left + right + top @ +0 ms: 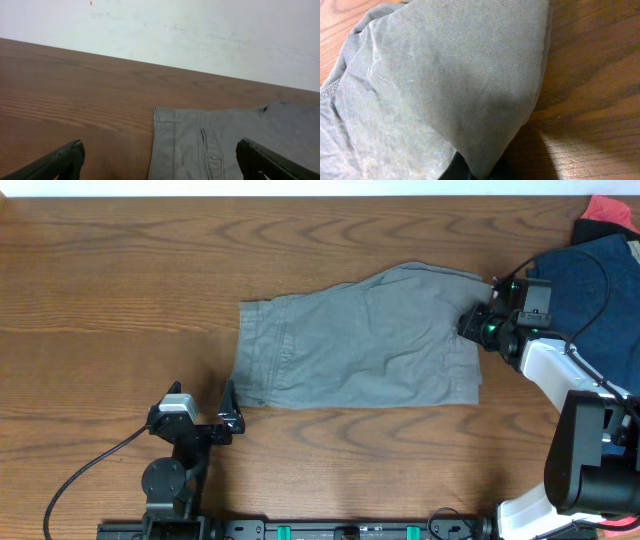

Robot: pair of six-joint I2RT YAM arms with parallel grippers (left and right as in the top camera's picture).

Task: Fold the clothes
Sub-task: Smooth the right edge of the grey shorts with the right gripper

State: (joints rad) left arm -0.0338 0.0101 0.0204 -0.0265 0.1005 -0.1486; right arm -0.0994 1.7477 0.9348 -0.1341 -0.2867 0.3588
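Grey shorts point(360, 340) lie spread on the wooden table, waistband end to the left. My right gripper point(478, 323) is shut on the shorts' right edge; in the right wrist view the grey fabric point(455, 85) drapes from the pinched fingers point(481, 172) over the wood. My left gripper point(228, 418) is open and empty, raised above the table just in front of the shorts' left corner. In the left wrist view its two fingertips point(160, 157) frame the shorts' left edge point(200, 145).
A pile of dark blue clothing point(590, 280) with something red point(610, 212) lies at the far right of the table. A white wall point(200, 30) lies beyond the table's far edge.
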